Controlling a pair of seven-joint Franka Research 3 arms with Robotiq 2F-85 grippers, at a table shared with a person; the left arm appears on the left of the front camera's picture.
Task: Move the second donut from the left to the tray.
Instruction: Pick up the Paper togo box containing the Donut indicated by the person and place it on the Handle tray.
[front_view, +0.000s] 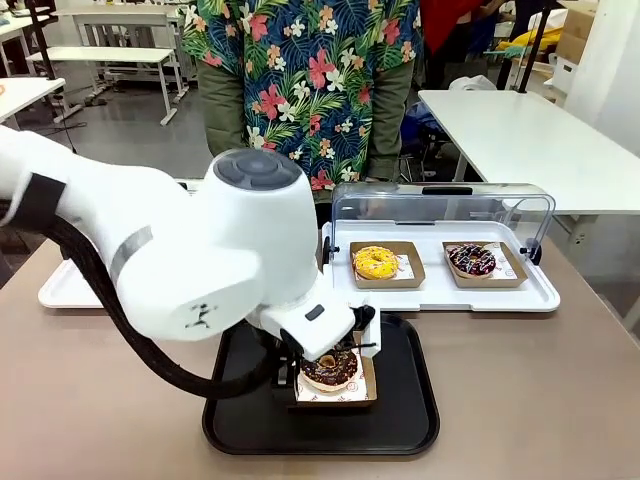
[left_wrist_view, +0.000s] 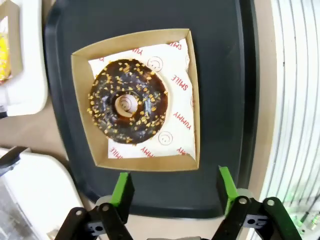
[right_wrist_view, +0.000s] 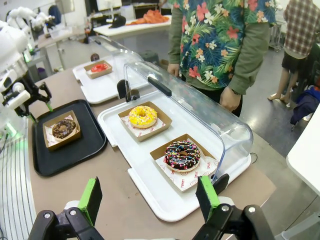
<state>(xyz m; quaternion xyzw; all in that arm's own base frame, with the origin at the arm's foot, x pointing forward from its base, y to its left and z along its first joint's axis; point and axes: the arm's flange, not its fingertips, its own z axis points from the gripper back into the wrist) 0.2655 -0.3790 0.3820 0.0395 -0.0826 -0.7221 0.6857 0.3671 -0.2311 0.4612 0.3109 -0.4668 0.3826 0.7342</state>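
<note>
A chocolate donut (left_wrist_view: 128, 102) with pale sprinkles sits in its brown cardboard holder (left_wrist_view: 82, 107) on white printed paper, resting flat on the black tray (front_view: 400, 400) at the near edge of the table (front_view: 540, 390). The left gripper (left_wrist_view: 175, 192) hangs just above the holder's edge, its green-padded fingers (left_wrist_view: 121, 189) spread wide apart and touching nothing; in the left wrist view the holder lies clear of both pads. From the front, the white left arm (front_view: 190, 250) reaches in over the tray and hides part of it. Behind the tray, a white tray (front_view: 440, 295) with its clear lid (front_view: 440, 205) raised holds a yellow donut (front_view: 375, 262) and a dark donut (front_view: 471, 260) with multicoloured sprinkles, each in its own cardboard holder. In the right wrist view, the right gripper (right_wrist_view: 150, 197) is held off to the side, short of that white tray, with its fingers wide apart and empty, and a red-glazed donut (right_wrist_view: 99, 67) sits on a second white tray farther back. A person (front_view: 300, 80) in a floral shirt stands at the far side of the table.
</note>
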